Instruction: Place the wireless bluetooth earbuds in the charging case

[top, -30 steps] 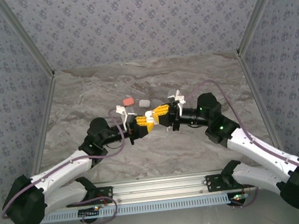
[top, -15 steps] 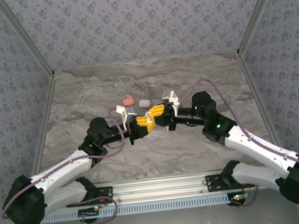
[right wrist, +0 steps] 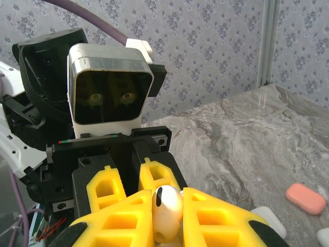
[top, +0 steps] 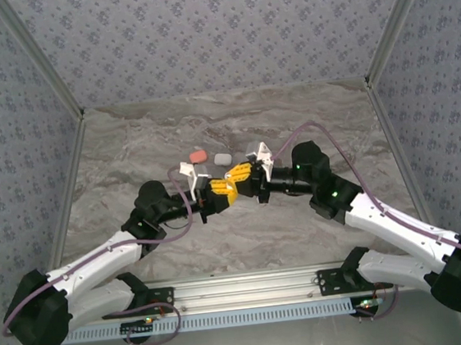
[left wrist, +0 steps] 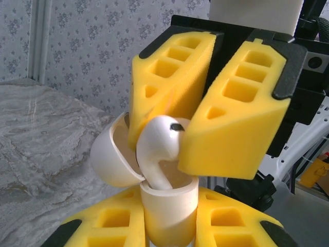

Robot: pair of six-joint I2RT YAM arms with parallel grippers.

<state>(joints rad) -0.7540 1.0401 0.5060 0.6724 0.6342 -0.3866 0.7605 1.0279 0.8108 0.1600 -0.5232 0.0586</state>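
Observation:
In the left wrist view a white charging case (left wrist: 168, 201) stands upright with its lid (left wrist: 109, 160) swung open to the left, and my left gripper (left wrist: 167, 221) is shut on the case body. My right gripper (left wrist: 200, 123) reaches in nearly level from the right, shut on a white earbud (left wrist: 157, 138) whose stem reaches into the case's mouth. The right wrist view has the same earbud (right wrist: 167, 210) pinched between the right gripper's yellow fingers (right wrist: 216, 218). From above, the left gripper (top: 220, 194) and right gripper (top: 243, 177) meet at mid-table.
A coral-red case (top: 198, 155) and a pale grey case (top: 222, 157) lie just behind the grippers on the marble table (top: 307, 115). In the right wrist view the coral case (right wrist: 306, 198) and a white case (right wrist: 267, 218) lie to the right. Patterned walls enclose the table.
My right gripper has moved slightly left beside the left gripper, easing the earbud into the open case. The left arm has held still.

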